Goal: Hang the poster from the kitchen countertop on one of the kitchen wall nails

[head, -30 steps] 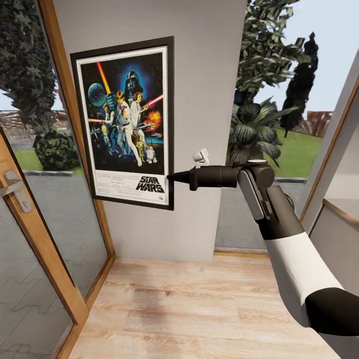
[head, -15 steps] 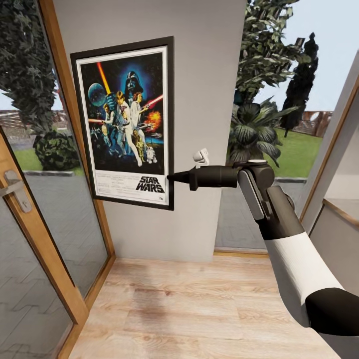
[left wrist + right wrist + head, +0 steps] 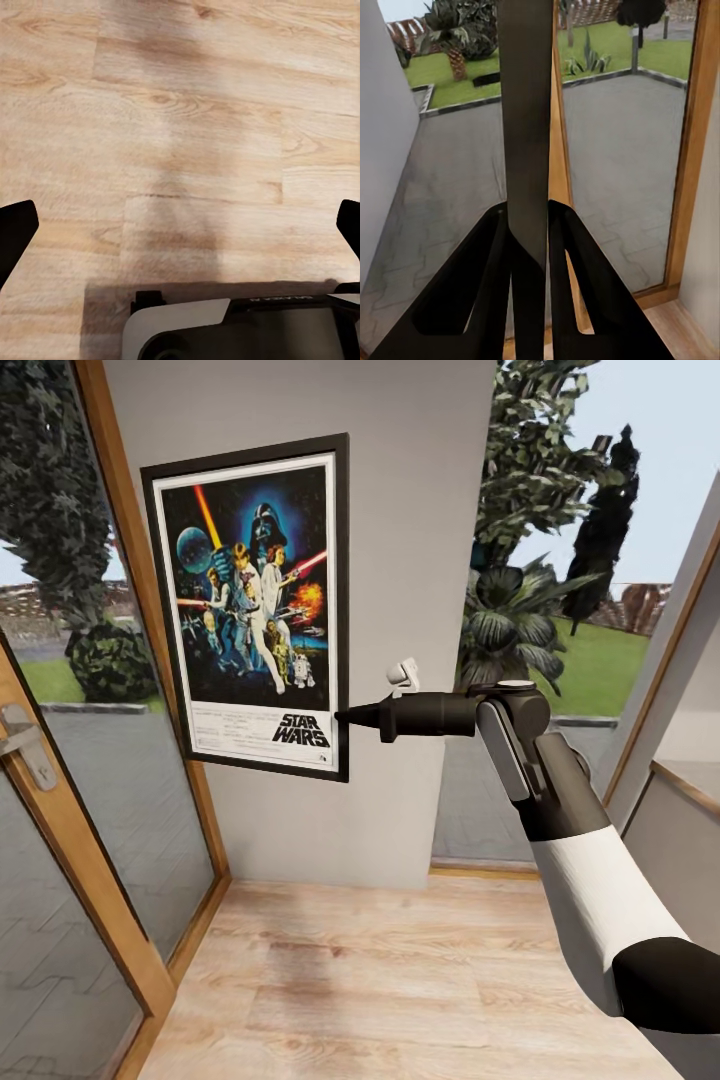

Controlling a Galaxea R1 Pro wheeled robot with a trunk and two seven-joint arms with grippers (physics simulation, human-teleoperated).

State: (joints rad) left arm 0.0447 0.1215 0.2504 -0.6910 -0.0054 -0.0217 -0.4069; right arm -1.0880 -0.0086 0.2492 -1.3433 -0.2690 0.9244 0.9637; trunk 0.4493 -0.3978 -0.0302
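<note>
The tall rectangular Star Wars poster in its thin black frame and white border is held in the air in front of the narrow grey wall panel between two big glazed openings, tilted a little so its top edge slopes, and the robot's right gripper pinches the frame's right-hand edge low down, beside the title lettering. From the right wrist camera the frame shows edge-on as a thin dark slab running up between the two black fingers, which sit tight on either side of it, so the grip is clamped on the poster and not slack. The left gripper hangs over the pale wood plank floor with its two dark fingertips set wide apart and nothing between them. I cannot make out any wall nail behind the frame, and the poster is not hanging on one yet. To my eye this is the carrying step: the picking up is done, and the poster is still on its way to its hanging place. The next move, I would judge, calls for keeping the right fingers shut on the frame and moving the base on with the poster towards the wall with the nails
</note>
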